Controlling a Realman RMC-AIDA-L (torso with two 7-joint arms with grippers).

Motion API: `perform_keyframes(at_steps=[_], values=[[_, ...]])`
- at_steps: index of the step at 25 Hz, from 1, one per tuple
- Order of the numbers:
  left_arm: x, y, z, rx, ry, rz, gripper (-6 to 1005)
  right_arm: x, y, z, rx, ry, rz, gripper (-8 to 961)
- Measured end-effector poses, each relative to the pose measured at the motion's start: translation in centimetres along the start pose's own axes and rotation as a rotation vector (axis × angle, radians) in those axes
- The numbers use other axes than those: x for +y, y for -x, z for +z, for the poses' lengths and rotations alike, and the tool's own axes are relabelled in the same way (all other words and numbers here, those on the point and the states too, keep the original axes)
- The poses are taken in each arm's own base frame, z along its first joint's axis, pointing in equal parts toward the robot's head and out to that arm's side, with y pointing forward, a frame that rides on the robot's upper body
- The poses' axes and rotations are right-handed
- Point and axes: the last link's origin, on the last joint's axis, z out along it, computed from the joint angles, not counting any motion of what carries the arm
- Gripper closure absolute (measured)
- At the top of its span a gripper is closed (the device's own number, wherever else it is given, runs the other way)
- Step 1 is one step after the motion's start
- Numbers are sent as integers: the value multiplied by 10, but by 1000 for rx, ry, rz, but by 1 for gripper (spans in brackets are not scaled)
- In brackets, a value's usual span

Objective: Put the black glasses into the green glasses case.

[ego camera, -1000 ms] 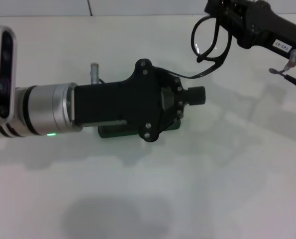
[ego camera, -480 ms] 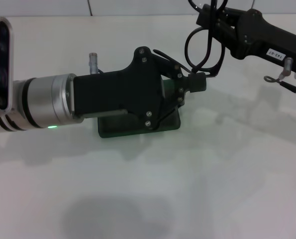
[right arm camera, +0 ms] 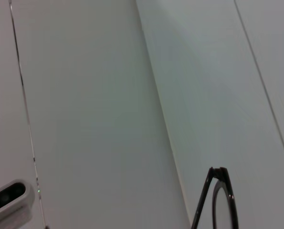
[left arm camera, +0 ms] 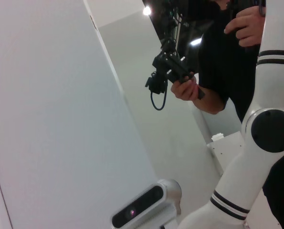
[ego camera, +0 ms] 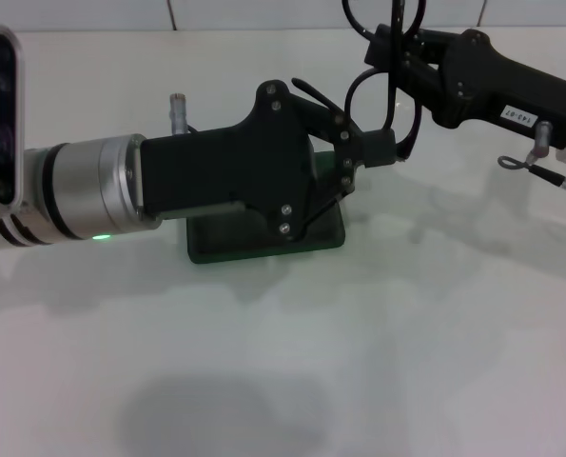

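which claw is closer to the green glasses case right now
Left. The left claw hangs directly over the green glasses case, its body covering most of it. The right claw is farther back and to the right, holding the black glasses up.

Head view. The dark green rectangular hard glasses case lies on the white tabletop, nearer its far edge than its near edge and about midway between its left and right edges. The left gripper, reaching in from the left edge, hangs above the case and hides most of it. The right gripper enters from the far right corner, behind and to the right of the case. The thin black plastic-framed glasses hang from it, just beside the left gripper's tip, above the case's far right end.
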Motion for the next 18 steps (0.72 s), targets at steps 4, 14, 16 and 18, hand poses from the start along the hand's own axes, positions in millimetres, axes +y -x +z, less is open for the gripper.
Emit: perform_keyframes(at_steps=[4, 14, 16, 18], values=[[-2, -1, 1, 10, -8, 5, 1000, 1, -1, 0, 4, 2, 1, 842], [-5, -3, 5, 18, 2, 17, 1000, 3, -4, 0, 18, 15, 5, 842], [-6, -4, 6, 19, 5, 19, 1000, 3, -4, 1, 21, 18, 4, 842], [-7, -4, 7, 21, 8, 20, 1000, 4, -5, 2, 27, 23, 3, 842]])
